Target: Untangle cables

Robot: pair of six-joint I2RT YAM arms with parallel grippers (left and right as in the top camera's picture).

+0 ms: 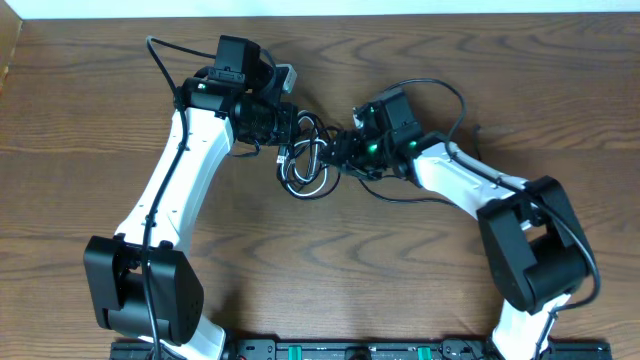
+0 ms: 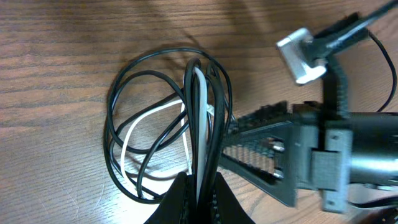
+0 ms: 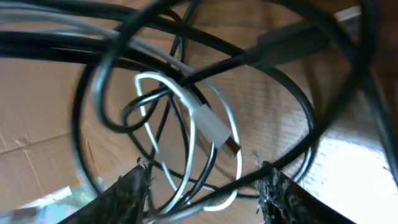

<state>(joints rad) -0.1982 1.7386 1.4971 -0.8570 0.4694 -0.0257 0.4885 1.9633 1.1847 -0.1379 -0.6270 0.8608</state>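
The cables (image 1: 304, 176) lie in one tangled bunch of black loops and one white cord at the table's middle, between my two grippers. My left gripper (image 1: 287, 128) is at the bunch's upper left. In the left wrist view it (image 2: 199, 188) is shut on a few upright strands, black and white, and the loops (image 2: 149, 130) hang beyond it over the wood. My right gripper (image 1: 339, 150) reaches in from the right. Its fingers (image 3: 132, 194) stand apart, open (image 3: 202, 179), with several strands crossing the gap. The white cord's plug (image 3: 214, 129) hangs just past them.
The brown wooden table (image 1: 330, 270) spreads all round. A thick black wire (image 1: 440, 95) arcs over the right arm. A silver connector (image 2: 300, 55) on the right arm shows in the left wrist view. A black rail (image 1: 330, 350) runs along the front edge.
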